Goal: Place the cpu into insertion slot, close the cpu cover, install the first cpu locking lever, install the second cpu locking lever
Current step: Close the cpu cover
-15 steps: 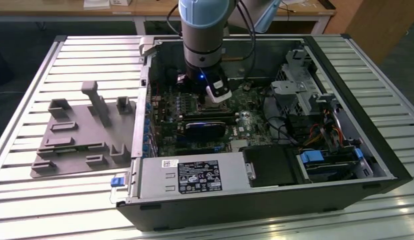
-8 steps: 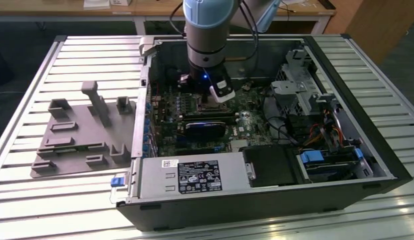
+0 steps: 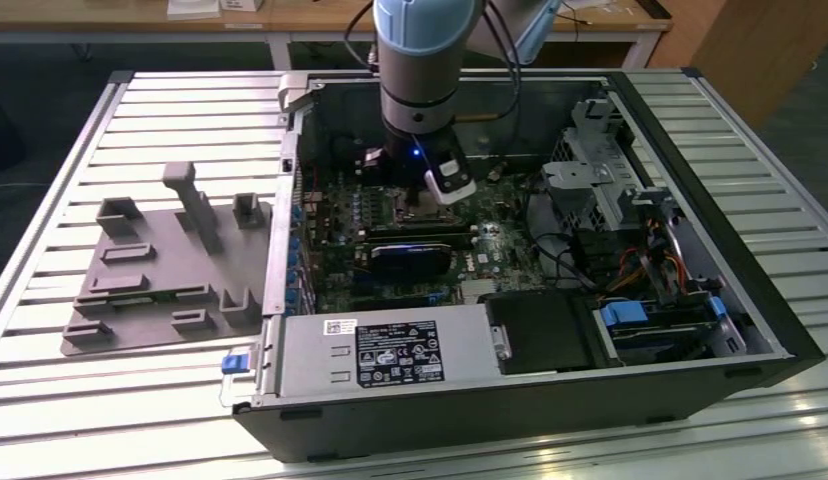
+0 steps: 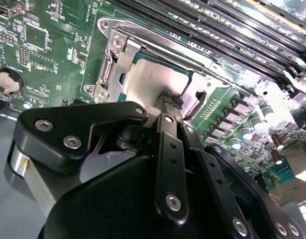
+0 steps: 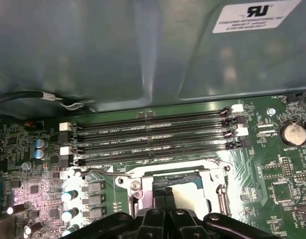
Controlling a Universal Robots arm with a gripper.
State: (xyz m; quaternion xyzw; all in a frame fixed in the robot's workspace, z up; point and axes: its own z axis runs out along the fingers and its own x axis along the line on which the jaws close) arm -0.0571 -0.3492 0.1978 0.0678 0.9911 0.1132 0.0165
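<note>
Fixture plate (image 3: 147, 290), grey w/ upright posts, lies on the slatted table (image 3: 67, 400) at the exterior view's left, just beside the open PC case (image 3: 521, 420). Inside the case, approx. centre, the arm (image 3: 417, 80) comes straight down over the green motherboard (image 3: 501, 240). The gripper (image 3: 425, 203) sits low over the insertion slot (image 3: 403, 208). In front of it a power supply (image 3: 387, 355) lies along the case's near wall. Toward the exterior view's right are a metal drive cage (image 3: 601, 180) and a blue-tabbed bay (image 3: 630, 312).

In the second wrist view the gripper (image 4: 167, 99) is narrow: both fingers (image 4: 165, 112) are pressed together w/ no gap seen and nothing clamped between them. Their tips are right at one edge of the cpu (image 4: 148, 82). The cpu sits in the insertion slot (image 4: 99, 74), pale face up. The cpu cover (image 4: 118, 52) looks down around it, so the chip shows thru the window. A coin cell (image 4: 8, 82) sits on the board, well apart from the slot.

In the first wrist view the same closed fingers (image 5: 160, 199) rest at the cpu (image 5: 192, 191) inside the cpu cover (image 5: 172, 172). A wire lever (image 5: 93, 173) runs beside the frame; cannot tell if it's latched. Memory slots (image 5: 153, 134) lie just beyond the cover, and capacitors (image 5: 41, 147) stand near their end.
</note>
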